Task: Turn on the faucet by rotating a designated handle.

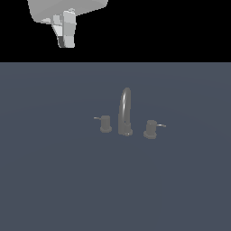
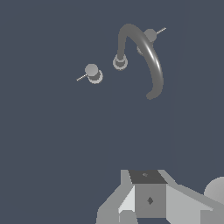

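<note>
While gripper (image 1: pixel 66 41) hangs high, well apart from faucet (image 1: pixel 125 113), jaw gap cannot be told. Handle (image 1: pixel 105 123), straight knob with lever rod, stands on bench (image 1: pixel 54 180), exterior view's left of spout.

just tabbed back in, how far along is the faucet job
Nothing looks done yet. The gripper hangs high above the floor, far from the faucet and holding nothing. The handle, the plain knob on the exterior view's left of the spout, is untouched, its lever pointing away from the spout. The approach, the contact with the lever and the whole turn are left.
</note>
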`<state>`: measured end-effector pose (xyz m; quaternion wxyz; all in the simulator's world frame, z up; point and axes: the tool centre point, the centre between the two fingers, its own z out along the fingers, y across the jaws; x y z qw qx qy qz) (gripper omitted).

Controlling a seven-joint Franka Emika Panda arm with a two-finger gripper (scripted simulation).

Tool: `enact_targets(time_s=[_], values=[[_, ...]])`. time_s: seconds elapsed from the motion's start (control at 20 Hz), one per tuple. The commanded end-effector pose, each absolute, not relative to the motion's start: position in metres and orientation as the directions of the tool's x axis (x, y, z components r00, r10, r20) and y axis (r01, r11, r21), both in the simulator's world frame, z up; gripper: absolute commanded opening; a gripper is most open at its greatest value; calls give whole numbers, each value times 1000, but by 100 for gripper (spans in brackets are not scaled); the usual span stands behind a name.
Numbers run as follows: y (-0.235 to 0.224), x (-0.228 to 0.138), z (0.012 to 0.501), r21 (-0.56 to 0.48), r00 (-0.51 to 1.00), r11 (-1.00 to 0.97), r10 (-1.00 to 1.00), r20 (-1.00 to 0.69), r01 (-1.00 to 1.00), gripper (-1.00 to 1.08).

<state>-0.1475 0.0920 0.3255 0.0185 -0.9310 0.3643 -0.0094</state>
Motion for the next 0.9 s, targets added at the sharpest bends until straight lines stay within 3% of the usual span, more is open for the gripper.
enact_targets(time_s=[0.0,0.85], values=[[97,-137,312,-42,698,-697,-717,2,-716,-100],[114,-65,233,-33,442,-441,-897,-8,-897,-100]])
